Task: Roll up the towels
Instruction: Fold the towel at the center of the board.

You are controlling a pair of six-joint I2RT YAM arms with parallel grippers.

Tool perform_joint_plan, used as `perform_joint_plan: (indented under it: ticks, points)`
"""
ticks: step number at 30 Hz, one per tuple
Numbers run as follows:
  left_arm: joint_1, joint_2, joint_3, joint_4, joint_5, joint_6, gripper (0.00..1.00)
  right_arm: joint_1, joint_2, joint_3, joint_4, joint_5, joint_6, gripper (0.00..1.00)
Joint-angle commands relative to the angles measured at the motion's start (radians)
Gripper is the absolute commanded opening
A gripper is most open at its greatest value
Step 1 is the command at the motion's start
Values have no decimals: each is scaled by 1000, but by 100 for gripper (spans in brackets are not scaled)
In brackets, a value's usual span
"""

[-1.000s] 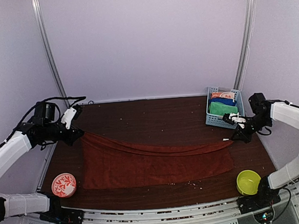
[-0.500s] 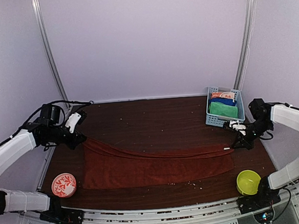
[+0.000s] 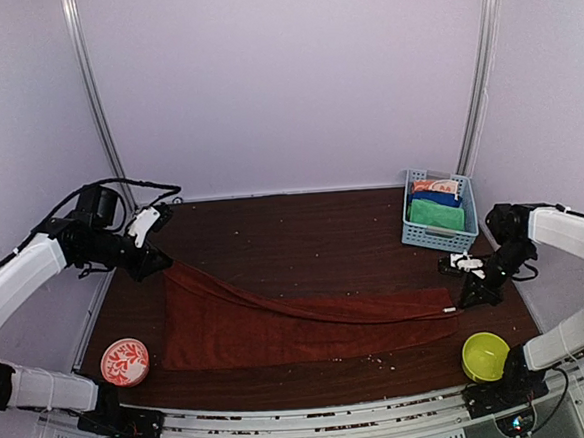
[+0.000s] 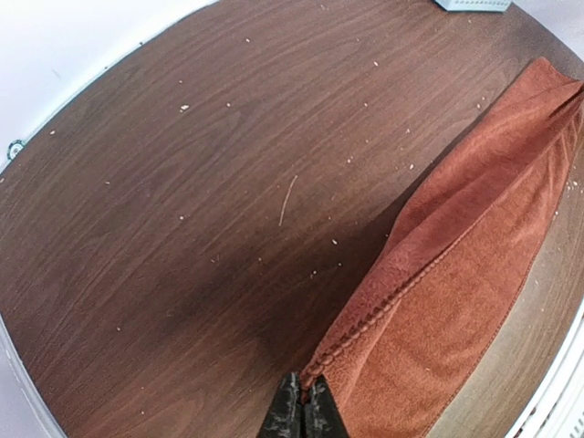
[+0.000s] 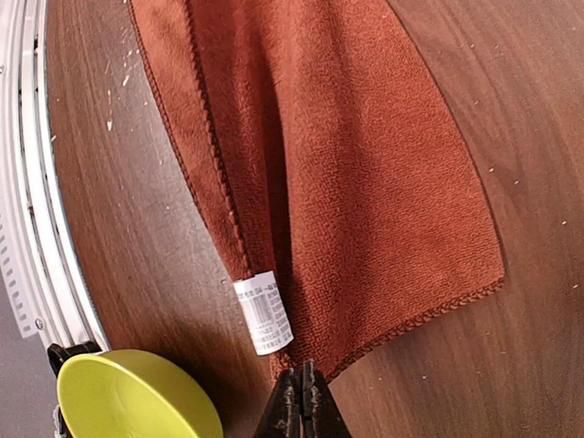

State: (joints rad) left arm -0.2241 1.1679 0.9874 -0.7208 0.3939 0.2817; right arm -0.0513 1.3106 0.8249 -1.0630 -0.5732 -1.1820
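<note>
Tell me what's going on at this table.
Both arms are handling the red towel. The left pincer is shut on a corner at one end and the right pincer on a corner at the other, by its white label. The towel stretches across the table, doubled over lengthwise and not yet rolled. A green towel sits folded in the basket at the far right.
</note>
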Motion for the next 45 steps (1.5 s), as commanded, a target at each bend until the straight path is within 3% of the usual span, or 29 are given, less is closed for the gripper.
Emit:
perform_joint_plan:
  ticks: [1,5,9,16,26,36,45]
  points:
    - [-17,33,34,-91,32,83,0,7,-20,-31,-32,46,-38,0]
    - [-47,56,69,-152,37,115,0,17,-20,-49,-27,66,-41,0]
    - [-103,122,115,-255,-80,124,0,31,-15,-57,-14,76,-36,0]
    - [-136,142,143,-324,-166,124,0,53,8,-72,0,103,-33,0]
    - [-274,142,21,-394,-177,184,0,116,7,-94,18,154,-11,0]
    - [-277,111,-53,-420,-354,158,3,137,34,-99,35,180,8,0]
    - [-277,54,-73,-435,-329,176,0,136,-2,-73,4,199,-7,0]
